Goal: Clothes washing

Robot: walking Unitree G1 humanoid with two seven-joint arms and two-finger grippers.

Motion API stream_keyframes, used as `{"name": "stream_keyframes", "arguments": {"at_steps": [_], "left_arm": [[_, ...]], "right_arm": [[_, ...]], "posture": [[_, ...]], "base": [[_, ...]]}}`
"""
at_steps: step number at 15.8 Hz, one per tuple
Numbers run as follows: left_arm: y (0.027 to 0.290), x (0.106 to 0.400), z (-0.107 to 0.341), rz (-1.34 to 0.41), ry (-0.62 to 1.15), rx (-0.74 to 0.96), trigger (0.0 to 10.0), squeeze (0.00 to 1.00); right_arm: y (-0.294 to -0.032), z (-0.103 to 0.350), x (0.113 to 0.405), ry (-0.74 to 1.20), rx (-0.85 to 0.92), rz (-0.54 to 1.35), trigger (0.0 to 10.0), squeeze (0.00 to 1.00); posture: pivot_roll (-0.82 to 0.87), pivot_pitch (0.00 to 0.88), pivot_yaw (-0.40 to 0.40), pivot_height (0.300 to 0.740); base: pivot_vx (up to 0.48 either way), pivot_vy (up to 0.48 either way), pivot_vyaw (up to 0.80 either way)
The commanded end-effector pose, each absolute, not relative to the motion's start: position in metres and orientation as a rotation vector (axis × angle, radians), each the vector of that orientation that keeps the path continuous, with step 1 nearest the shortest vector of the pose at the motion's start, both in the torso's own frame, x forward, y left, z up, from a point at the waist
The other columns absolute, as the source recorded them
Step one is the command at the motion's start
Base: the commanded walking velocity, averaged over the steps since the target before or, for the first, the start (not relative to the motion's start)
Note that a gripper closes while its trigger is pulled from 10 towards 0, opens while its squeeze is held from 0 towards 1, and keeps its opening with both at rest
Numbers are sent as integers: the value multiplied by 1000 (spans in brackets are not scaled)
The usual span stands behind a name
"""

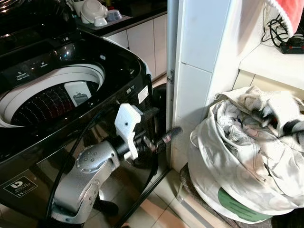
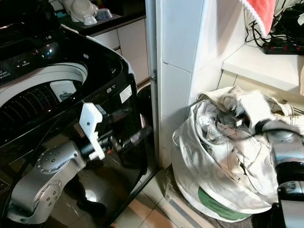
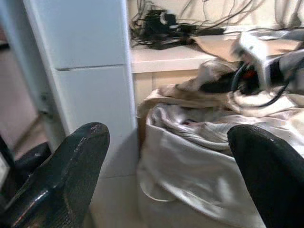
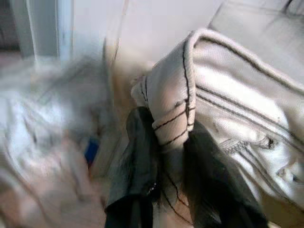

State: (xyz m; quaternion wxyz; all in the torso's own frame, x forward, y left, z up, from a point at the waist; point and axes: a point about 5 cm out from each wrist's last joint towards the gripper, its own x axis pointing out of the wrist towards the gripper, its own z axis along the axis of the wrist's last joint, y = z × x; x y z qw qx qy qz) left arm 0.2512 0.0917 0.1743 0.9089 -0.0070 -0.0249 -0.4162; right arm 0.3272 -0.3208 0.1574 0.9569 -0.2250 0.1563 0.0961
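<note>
A black top-loading washing machine (image 1: 118,61) stands on the left with its lid up and its drum (image 1: 47,102) showing. On the right, a white laundry bag (image 1: 228,166) on the floor is stuffed with pale clothes. My left gripper (image 1: 166,122) hangs open in front of the machine's corner with nothing between its fingers and points toward the bag. My right gripper (image 4: 168,124) is on top of the pile in the bag. It is shut on a fold of a white garment with black stitching (image 4: 228,95).
A white tiled wall corner (image 1: 199,71) rises between the machine and the bag. A shelf (image 1: 270,61) above the bag holds a power strip and cables (image 1: 289,45), with a red cloth (image 1: 292,14) hanging over it. White dishes (image 1: 92,12) sit on a counter behind the machine.
</note>
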Motion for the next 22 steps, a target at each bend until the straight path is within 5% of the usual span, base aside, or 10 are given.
{"name": "stream_keyframes", "arguments": {"at_steps": [1,8,9,11,16,22], "left_arm": [[97,262,181,-764,-74,-5,10000,0],[90,279,216,-692,-247,-38,10000,0],[78,286,239,-720,-320,-108,10000,1000],[67,293,258,-736,-383,-179,10000,1000],[59,293,278,-768,-472,-266,10000,1000],[50,275,285,-964,-498,-484,10000,1000]], "right_arm": [[-306,206,335,125,-359,236,0,0],[-254,322,323,-290,-55,497,0,0],[-223,348,313,-363,64,657,0,0],[-187,369,300,-419,200,833,0,0],[-160,391,286,-437,500,1067,0,0],[-140,361,278,-250,473,1110,0,0]], "posture": [[-94,0,103,740],[-111,0,100,740],[-113,0,96,740],[-114,0,91,740],[-108,0,75,740],[-105,0,74,740]], "base": [[0,0,0],[0,0,0],[0,0,0],[0,0,0],[0,0,0],[0,0,0]]}}
